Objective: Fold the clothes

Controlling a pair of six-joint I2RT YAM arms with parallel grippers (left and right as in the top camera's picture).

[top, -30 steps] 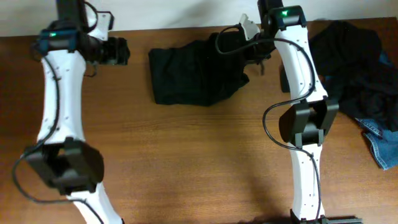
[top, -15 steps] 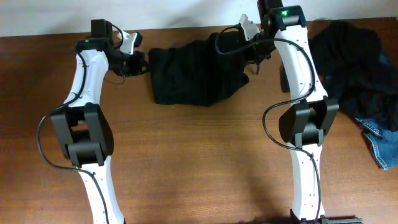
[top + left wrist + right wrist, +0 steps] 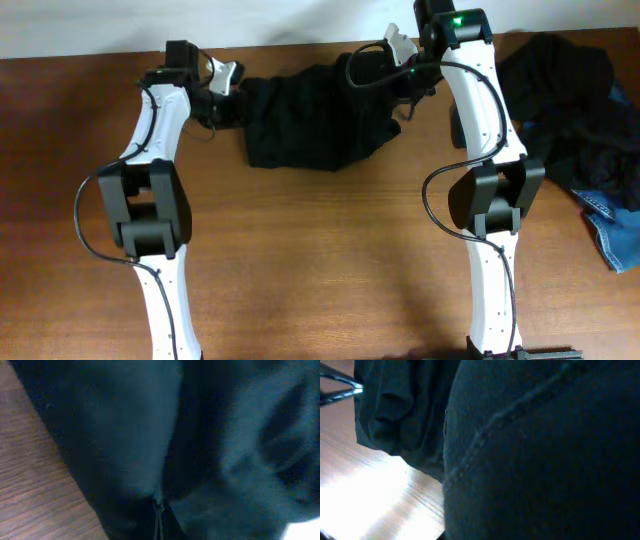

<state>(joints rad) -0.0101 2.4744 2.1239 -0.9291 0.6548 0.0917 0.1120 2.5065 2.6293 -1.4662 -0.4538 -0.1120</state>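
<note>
Wooden table [image 3: 320, 250] carries the black garment [image 3: 315, 115] near its far edge, between the two arms. The left gripper [image 3: 230, 98] is clenched on its left end and the right gripper [image 3: 403, 85] is clamped on its right end, apparently to stretch it flat for folding. Its long axis runs left to right. More clothes [image 3: 575, 110] lie heaped at the right.
</note>
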